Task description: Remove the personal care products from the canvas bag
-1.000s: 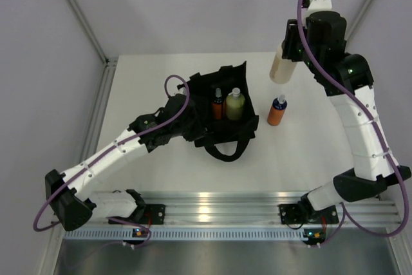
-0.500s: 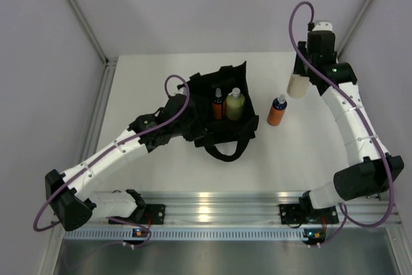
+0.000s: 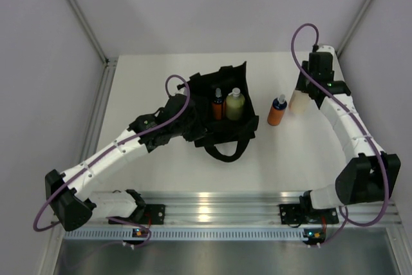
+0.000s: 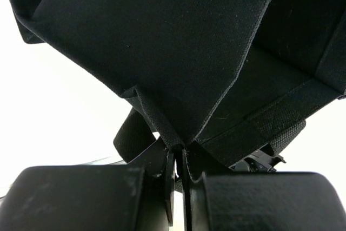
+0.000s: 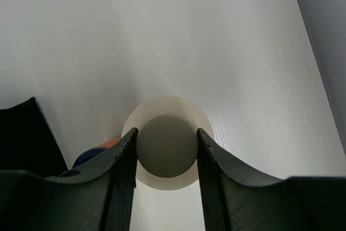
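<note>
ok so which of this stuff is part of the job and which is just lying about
job: black bag, orange bottle and yellow-green bottle inside it, second orange bottle beside it, cream bottle in the right pincer
not part of it: table, metal rail

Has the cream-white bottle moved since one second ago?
Yes. The cream-white bottle came down, from far behind the standing orange bottle to just right of it.

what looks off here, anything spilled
Nothing stands out: no spill. The blue-capped orange bottle stands upright on the table, a second orange bottle and the yellow-green bottle stand upright in the black canvas bag, and the right gripper holds the cream bottle.
</note>
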Robot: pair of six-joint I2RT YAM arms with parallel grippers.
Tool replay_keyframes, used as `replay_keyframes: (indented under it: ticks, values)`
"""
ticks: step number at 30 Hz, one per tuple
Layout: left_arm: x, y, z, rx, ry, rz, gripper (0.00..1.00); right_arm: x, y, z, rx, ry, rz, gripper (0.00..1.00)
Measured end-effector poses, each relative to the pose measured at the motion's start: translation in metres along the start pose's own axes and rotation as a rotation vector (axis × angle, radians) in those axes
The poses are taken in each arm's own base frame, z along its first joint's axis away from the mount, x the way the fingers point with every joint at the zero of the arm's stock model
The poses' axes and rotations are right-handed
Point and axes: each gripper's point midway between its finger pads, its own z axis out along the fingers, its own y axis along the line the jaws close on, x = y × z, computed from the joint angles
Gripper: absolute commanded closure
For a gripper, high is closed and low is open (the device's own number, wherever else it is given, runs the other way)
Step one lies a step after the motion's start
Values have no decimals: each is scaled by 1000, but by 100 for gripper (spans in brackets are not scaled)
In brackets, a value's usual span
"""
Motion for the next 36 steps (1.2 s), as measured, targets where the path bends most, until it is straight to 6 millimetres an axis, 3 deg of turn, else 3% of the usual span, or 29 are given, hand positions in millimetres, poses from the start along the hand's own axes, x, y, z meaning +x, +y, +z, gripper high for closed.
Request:
replay_keyframes:
  ticks: [13, 20, 23, 26, 27, 36]
  values:
    - [-2, -3, -2, 7, -3, 7, 100, 59, 1, 21, -37, 4, 9, 100]
    - [-2, -3, -2, 6, -3, 7, 100, 76, 0, 27, -36, 11, 5, 100]
    - [-2, -3, -2, 5, -2, 7, 100, 76, 0, 25, -44, -6, 9, 90]
    - [-2, -3, -2, 5, -2, 7, 100, 76, -1, 22, -47, -12, 6, 52]
    - [-2, -3, -2, 5, -2, 7, 100, 75, -1, 22, -48, -15, 6, 47]
    - [-1, -3, -2, 5, -2, 6, 100, 36, 1, 5, -68, -123, 27, 43]
